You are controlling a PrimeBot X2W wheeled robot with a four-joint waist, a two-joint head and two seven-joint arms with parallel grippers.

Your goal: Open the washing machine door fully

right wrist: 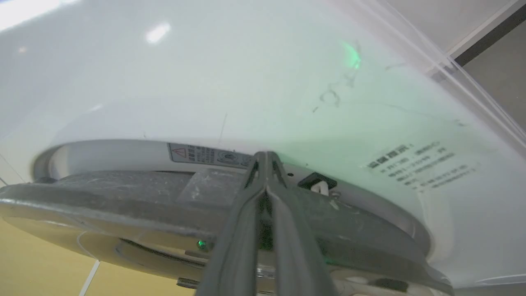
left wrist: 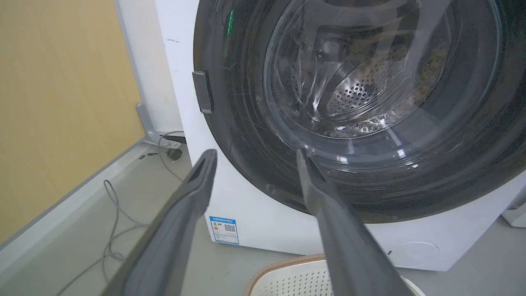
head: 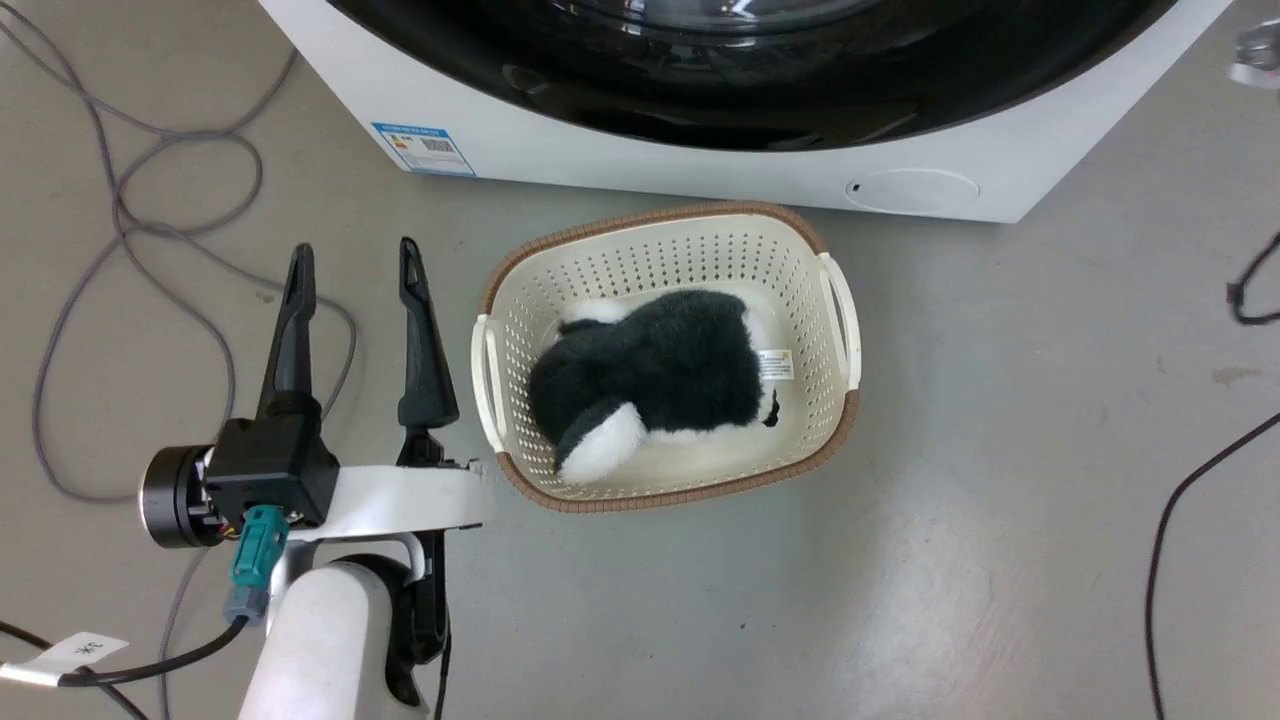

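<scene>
Right claw (right wrist: pixel 266 158), fingers pressed together on nothing, sets its tips at the seam between the washing machine door (right wrist: pixel 123 193) rim and the washing machine (right wrist: pixel 205 82) front. The door looks barely cracked, so the prising step is in hand. Next, hook behind the rim and swing wide. Left claw (head: pixel 355 250), fingers apart, hangs at 9 o'clock of the basket (head: pixel 650 214).

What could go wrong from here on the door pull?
1. The right gripper, fingers together, seems hooked by its tips alone behind the rim of the round glossy black washing machine door; it could slip off.
2. The grey metal hinge is on the side where the open left gripper hovers; the swinging door may strike its fingers.
3. The cream perforated basket sits close before the white washing machine; a lowered arm might knock it.
</scene>
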